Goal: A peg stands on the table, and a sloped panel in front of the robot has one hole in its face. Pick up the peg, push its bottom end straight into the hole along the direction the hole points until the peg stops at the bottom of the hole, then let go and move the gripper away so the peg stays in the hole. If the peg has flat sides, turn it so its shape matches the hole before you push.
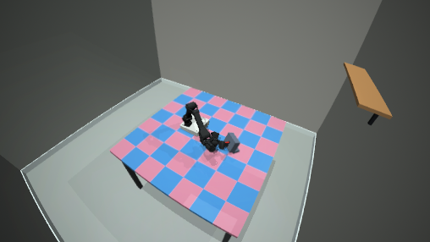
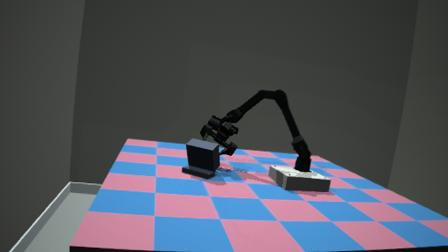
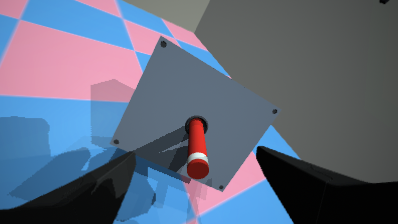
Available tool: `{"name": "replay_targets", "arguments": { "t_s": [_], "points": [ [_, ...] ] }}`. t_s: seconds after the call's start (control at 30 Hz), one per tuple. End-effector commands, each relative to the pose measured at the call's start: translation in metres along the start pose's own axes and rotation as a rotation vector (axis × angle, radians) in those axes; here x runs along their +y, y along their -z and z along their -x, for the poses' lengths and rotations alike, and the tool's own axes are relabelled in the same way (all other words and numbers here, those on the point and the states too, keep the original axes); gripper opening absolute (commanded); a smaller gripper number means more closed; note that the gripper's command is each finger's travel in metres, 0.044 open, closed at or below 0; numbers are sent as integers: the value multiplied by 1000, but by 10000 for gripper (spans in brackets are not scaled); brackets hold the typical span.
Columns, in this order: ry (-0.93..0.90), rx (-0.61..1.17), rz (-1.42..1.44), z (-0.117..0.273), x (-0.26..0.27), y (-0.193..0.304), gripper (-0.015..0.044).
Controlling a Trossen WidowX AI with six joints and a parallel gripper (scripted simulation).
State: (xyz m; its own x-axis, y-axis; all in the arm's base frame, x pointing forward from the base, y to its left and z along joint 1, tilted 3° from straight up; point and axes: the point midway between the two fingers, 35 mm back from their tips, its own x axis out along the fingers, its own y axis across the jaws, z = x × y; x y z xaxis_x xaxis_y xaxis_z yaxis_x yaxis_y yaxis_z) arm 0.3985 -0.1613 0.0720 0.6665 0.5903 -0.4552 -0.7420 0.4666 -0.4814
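A red round peg [image 3: 197, 142] [image 1: 227, 142] with a white band near its outer end stands in the hole of the grey sloped panel [image 3: 165, 80] [image 1: 233, 143] [image 2: 203, 156]. Its outer part sticks out of the face; its bottom end is hidden inside the hole. A dark ring of the hole shows around the peg in the wrist view. My gripper [image 3: 197, 154] is wide open, with one finger on each side of the peg and a gap to both. In the exterior view the fingers are close to the panel's face, and the peg is hidden there.
The panel's base rests on the pink and blue checkered table [image 1: 186, 171] [image 2: 185, 229]. The arm's white base [image 1: 192, 127] [image 2: 304, 181] stands behind the gripper. A brown shelf-like board [image 1: 368, 90] is far off at the right in the top view.
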Motion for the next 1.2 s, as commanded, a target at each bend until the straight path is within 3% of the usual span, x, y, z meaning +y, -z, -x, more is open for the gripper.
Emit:
{"name": "replay_targets", "arguments": {
  "t_s": [0.0,1.17],
  "points": [
    [2,-2,8,6,-2,0,440],
    [2,0,3,59,0,6,440]
  ]
}}
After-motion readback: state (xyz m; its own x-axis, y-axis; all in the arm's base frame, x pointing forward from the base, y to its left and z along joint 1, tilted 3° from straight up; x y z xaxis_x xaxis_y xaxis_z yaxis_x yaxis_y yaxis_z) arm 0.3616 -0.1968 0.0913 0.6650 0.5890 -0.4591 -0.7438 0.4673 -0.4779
